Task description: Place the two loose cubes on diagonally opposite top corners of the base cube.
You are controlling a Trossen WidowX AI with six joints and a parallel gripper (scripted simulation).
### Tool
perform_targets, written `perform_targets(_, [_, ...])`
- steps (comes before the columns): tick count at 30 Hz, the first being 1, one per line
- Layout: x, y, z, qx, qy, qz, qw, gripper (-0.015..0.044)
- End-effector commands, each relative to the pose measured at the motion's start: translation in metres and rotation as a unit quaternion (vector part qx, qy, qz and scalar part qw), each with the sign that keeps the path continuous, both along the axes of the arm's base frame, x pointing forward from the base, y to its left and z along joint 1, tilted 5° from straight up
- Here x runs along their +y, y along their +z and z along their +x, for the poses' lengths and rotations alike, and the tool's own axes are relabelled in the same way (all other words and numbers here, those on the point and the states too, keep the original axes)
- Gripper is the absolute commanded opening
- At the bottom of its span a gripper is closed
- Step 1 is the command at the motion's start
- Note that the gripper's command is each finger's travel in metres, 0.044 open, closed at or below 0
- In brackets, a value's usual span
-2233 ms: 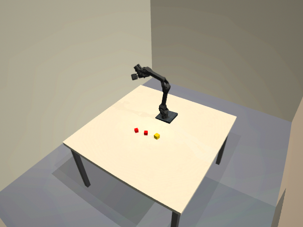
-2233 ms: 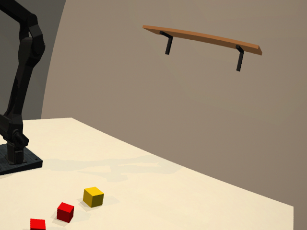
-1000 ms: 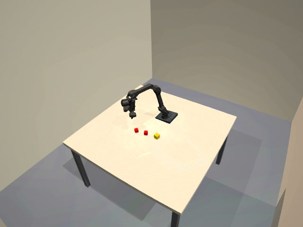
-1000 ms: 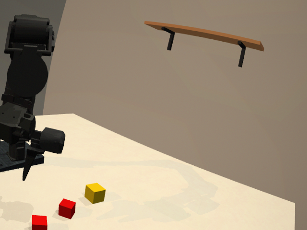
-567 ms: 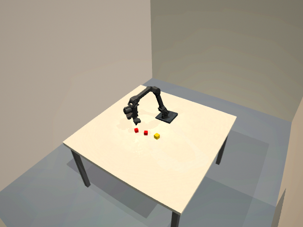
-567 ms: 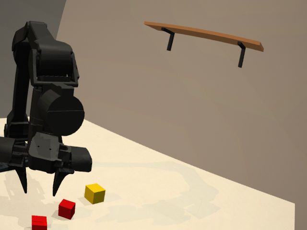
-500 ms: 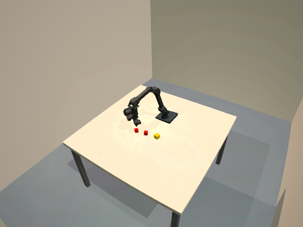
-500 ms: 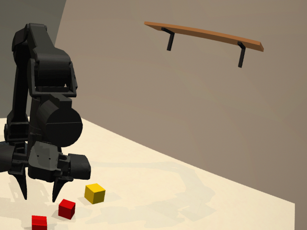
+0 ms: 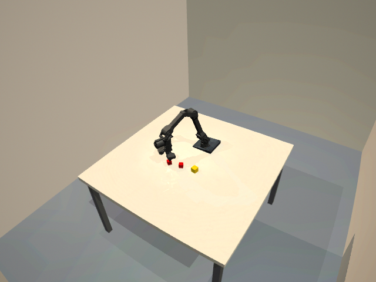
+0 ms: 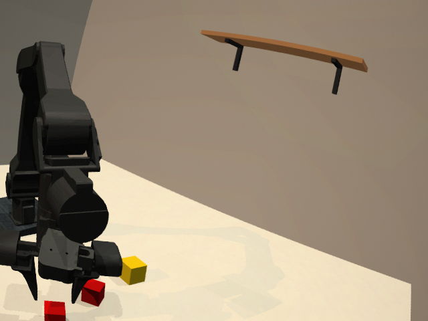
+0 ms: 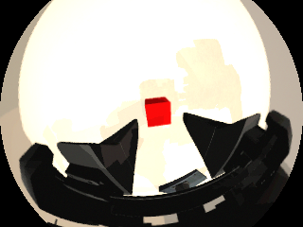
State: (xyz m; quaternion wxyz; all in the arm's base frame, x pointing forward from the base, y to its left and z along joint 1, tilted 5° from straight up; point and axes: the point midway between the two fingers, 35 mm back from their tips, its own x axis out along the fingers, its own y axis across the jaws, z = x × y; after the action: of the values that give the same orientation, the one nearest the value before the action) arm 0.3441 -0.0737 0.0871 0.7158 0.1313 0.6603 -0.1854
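Observation:
My gripper points down, open and empty, its fingers apart just above the outer red cube. In the wrist view this cube shows beyond and between the fingertips, slightly turned. In the top view the gripper hides part of its top. The other red cube rests on the table, between the outer red cube and the yellow base cube. The larger yellow base cube stands on the table with nothing on top; a finger carriage overlaps its left edge in the exterior view.
The arm's dark base plate sits on the table behind the cubes. The three cubes form a loose row, with the second red cube close beside the gripper. A wooden shelf is on the wall, well above the table.

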Motion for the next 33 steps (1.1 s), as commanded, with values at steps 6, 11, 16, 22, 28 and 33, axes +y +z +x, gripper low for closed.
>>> perform_targets(6, [-0.001, -0.015, 0.000, 0.002, 0.002, 0.002, 1.000, 0.0265])
perform_targets(11, [-0.001, -0.023, 0.000, 0.002, 0.002, 0.002, 1.000, 0.0265])
perform_targets(16, [-0.002, -0.031, 0.001, 0.002, 0.002, 0.002, 1.000, 0.0265])
perform_targets(22, [-0.002, -0.032, 0.001, 0.002, 0.002, 0.002, 1.000, 0.0160])
perform_targets(28, [-0.002, -0.032, 0.001, 0.002, 0.002, 0.002, 1.000, 0.0105])
perform_targets(33, [-0.001, -0.018, 0.002, 0.002, 0.002, 0.002, 1.000, 0.0105])
